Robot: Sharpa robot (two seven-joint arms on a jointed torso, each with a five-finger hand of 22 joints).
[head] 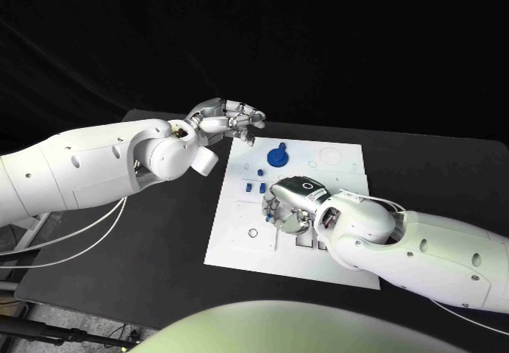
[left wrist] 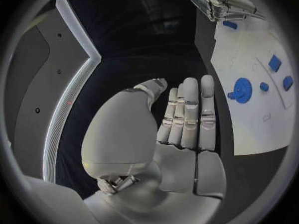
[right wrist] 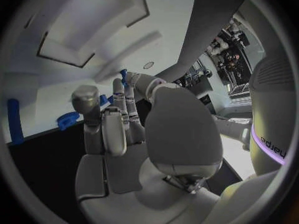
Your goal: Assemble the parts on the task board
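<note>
The board [head: 318, 213] sits mid-table on the black table [head: 127, 250], tilted a bit. The left hand [head: 228, 118] hangs off the board's corner at about 11 o'clock, touching nothing. In its wrist view the fingers [left wrist: 190, 109] are laid straight and side by side, thumb alongside, nothing in them.

The right hand [head: 292, 202] is down over the middle of the board, palm down, fingers pointing toward 9 o'clock. Its wrist view shows the fingers [right wrist: 118, 119] loosely curled close over the white surface with blue bits right by the tips, but I honestly can't tell if it's pinching one or just touching.

As for parts: a round blue disc [head: 276, 156] with a small tab sits near the board's far edge at 12 o'clock, and a few small blue blocks [head: 254, 187] lie just to the 10 o'clock side of the right hand. More blue peeks out under its fingers.
</note>
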